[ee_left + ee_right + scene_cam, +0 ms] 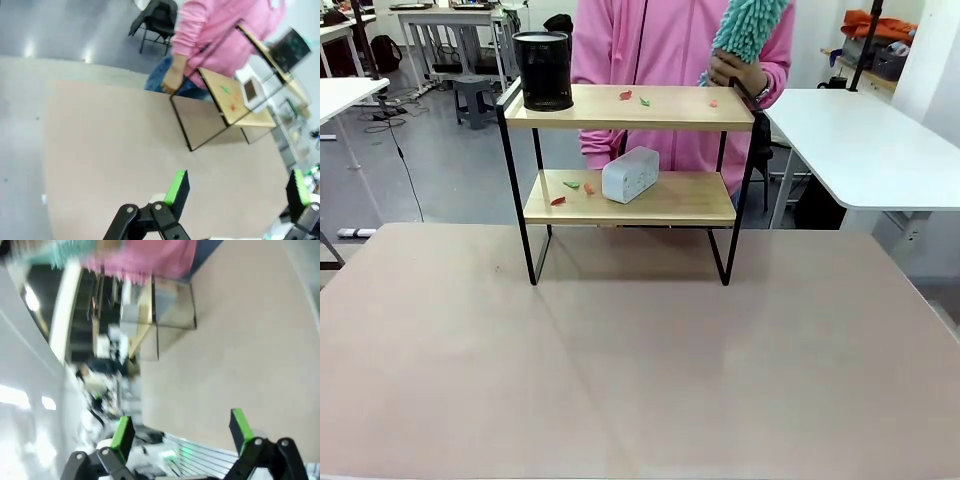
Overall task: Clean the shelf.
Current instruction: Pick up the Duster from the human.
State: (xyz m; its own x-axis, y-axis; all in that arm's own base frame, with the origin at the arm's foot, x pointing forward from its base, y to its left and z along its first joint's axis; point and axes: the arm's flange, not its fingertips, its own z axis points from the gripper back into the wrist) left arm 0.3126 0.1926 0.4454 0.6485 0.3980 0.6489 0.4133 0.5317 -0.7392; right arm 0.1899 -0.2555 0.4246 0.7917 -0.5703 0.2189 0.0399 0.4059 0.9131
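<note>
On the bench (620,380), the shelf (680,118) looks light and stiff; hold its black frame (525,240). The left gripper (239,182) and right gripper (180,420) are spread wide.

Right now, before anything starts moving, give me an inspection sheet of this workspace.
Surface: tan table, bare in front of the shelf.
Job's things: red and green scraps on both shelf boards; person's hand holds teal duster by the top board.
Clutter: black cup on top board; white box on lower board.
Grippers: left gripper open, right gripper open, both holding nothing.
Cables: black cable on floor, far left.
Surroundings: white desks, person in pink.
</note>
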